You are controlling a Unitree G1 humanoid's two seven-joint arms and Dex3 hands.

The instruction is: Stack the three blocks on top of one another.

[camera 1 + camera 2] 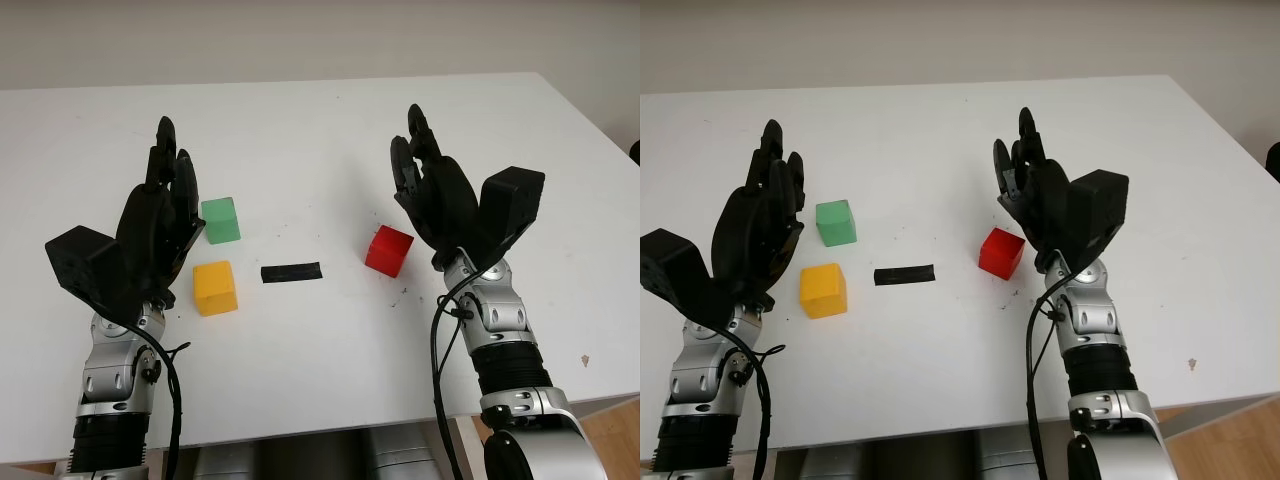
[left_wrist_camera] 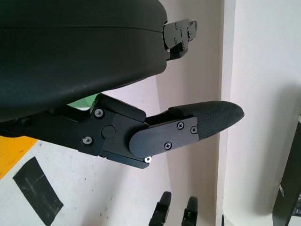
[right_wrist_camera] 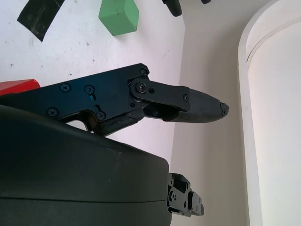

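Three blocks lie apart on the white table (image 1: 320, 130). The green block (image 1: 220, 220) sits left of centre, with the yellow block (image 1: 215, 287) just in front of it. The red block (image 1: 388, 250) lies right of centre. My left hand (image 1: 165, 195) hovers open just left of the green and yellow blocks, holding nothing. My right hand (image 1: 425, 175) hovers open just right of and behind the red block, holding nothing. In the right wrist view the green block (image 3: 118, 16) and an edge of the red block (image 3: 19, 85) show past the hand.
A strip of black tape (image 1: 291, 272) is stuck to the table between the yellow and red blocks. The table's front edge (image 1: 330, 425) runs near my arms, and its right edge (image 1: 600, 130) is beyond my right hand.
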